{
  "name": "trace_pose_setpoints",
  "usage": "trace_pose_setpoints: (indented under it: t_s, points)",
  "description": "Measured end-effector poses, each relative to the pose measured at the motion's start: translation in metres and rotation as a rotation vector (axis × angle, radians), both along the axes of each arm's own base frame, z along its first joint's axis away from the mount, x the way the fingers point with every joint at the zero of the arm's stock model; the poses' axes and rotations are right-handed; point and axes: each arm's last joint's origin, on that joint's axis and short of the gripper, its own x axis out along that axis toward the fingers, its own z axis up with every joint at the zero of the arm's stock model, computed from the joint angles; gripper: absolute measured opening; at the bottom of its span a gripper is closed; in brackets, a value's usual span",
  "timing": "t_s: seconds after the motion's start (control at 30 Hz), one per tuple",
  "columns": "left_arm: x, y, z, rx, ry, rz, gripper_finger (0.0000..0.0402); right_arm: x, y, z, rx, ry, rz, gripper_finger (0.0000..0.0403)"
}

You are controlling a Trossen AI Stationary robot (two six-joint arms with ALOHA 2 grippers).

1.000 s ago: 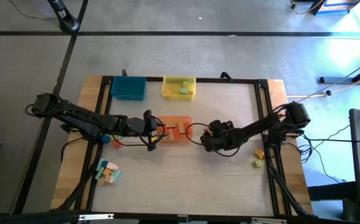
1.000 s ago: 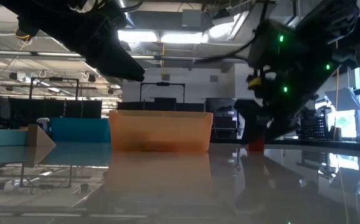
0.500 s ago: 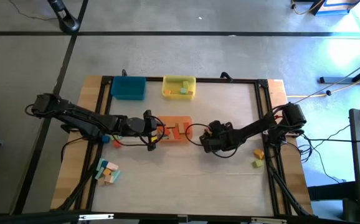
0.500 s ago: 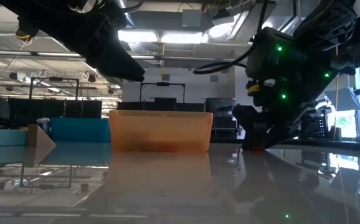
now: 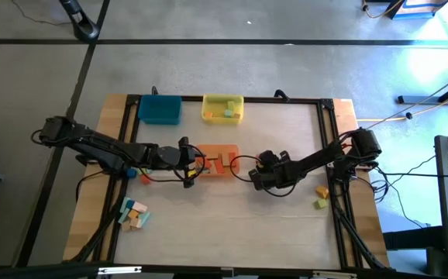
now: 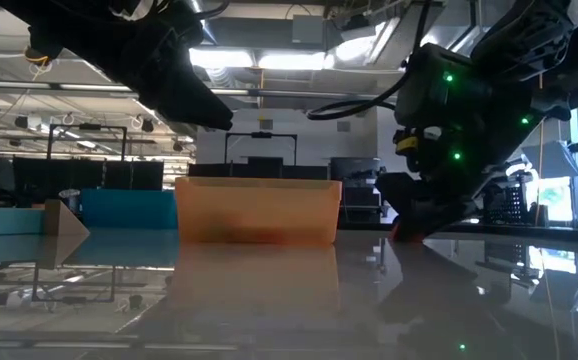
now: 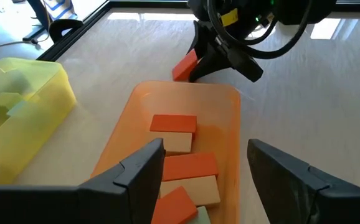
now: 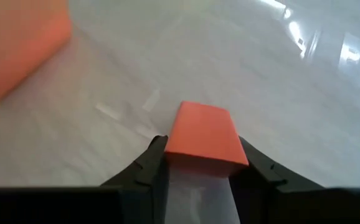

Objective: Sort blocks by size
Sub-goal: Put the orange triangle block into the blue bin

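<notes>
There are no words, numbers, labels or brand names that can be read in any of the views.

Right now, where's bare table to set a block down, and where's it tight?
Free: the wide strip between the yellow tray and the right end effector; also the near edge between the block pile and the two loose blocks. Tight: around the orange tray, where the left end effector hovers.
</notes>
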Motion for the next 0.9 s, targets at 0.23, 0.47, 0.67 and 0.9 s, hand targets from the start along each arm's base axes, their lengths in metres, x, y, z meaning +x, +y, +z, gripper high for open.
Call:
trace_pose_setpoints:
  t_s: [0.23, 0.47, 0.67, 0.9]
  points:
    - [0.0, 0.0, 0.0, 0.002, -0.001, -0.001, 0.0219, -0.003, -0.001, 0.034, -0.014, -0.018, 0.126, 0.0131]
    - [-0.006, 0.001, 0.013, 0.011, -0.057, 0.003, 0.0219, 0.004, 0.001, 0.091, -0.054, -0.114, 0.294, 0.0134]
    - [-0.008, 0.001, 0.02, 0.069, -0.084, -0.027, 0.0219, 0.02, -0.001, 0.128, -0.023, -0.139, 0.496, 0.0132]
    - [-0.004, -0.007, 0.03, 0.248, -0.155, -0.187, 0.0219, 0.036, -0.009, 0.149, 0.078, -0.275, 0.691, 0.0135]
